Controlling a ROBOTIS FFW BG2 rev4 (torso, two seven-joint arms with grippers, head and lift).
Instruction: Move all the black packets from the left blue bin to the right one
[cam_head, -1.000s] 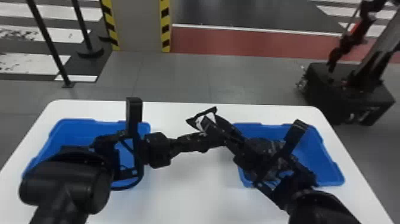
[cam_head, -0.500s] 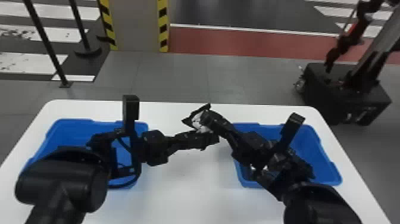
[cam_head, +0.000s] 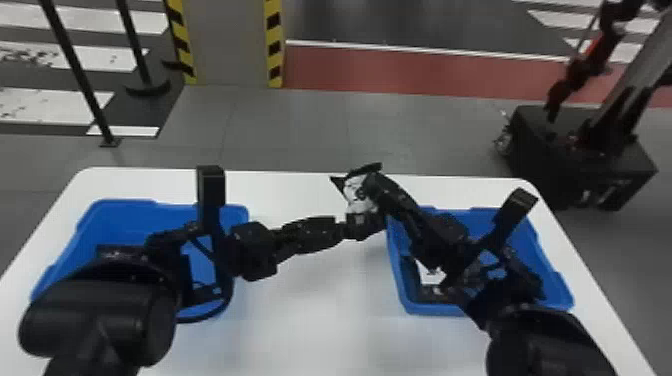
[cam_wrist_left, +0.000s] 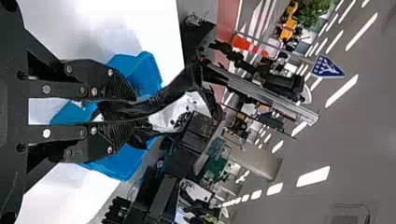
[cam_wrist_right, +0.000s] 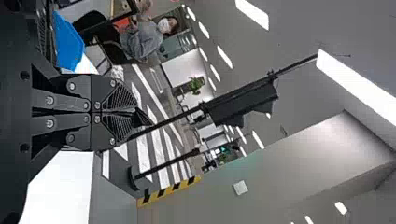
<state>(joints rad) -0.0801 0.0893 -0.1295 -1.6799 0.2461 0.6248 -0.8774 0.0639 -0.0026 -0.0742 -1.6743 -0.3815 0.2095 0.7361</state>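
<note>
Near the table's middle, toward its far edge, my left gripper (cam_head: 374, 226) meets my right gripper (cam_head: 372, 186) in the head view. A black and white packet (cam_head: 356, 191) is at their fingertips. In the left wrist view my left gripper (cam_wrist_left: 128, 112) is starting to open around one part of that packet (cam_wrist_left: 184, 109), and the right gripper touches its far part. The right wrist view has my right gripper (cam_wrist_right: 116, 112) shut, with a small dark corner of the packet (cam_wrist_right: 141, 117) at its tips. Packets (cam_head: 431, 275) lie in the right blue bin (cam_head: 407, 306), partly behind the right arm.
The left blue bin (cam_head: 125, 207) stands on the white table (cam_head: 300, 330), its inside largely hidden by my left arm. Beyond the table's far right corner is a dark wheeled base (cam_head: 575, 165) carrying an arm. Thin black posts (cam_head: 75, 65) stand on the floor at the far left.
Both grippers and the packet between them have shifted a little right and toward the table's far edge. The right arm sits somewhat differently over the right bin.
</note>
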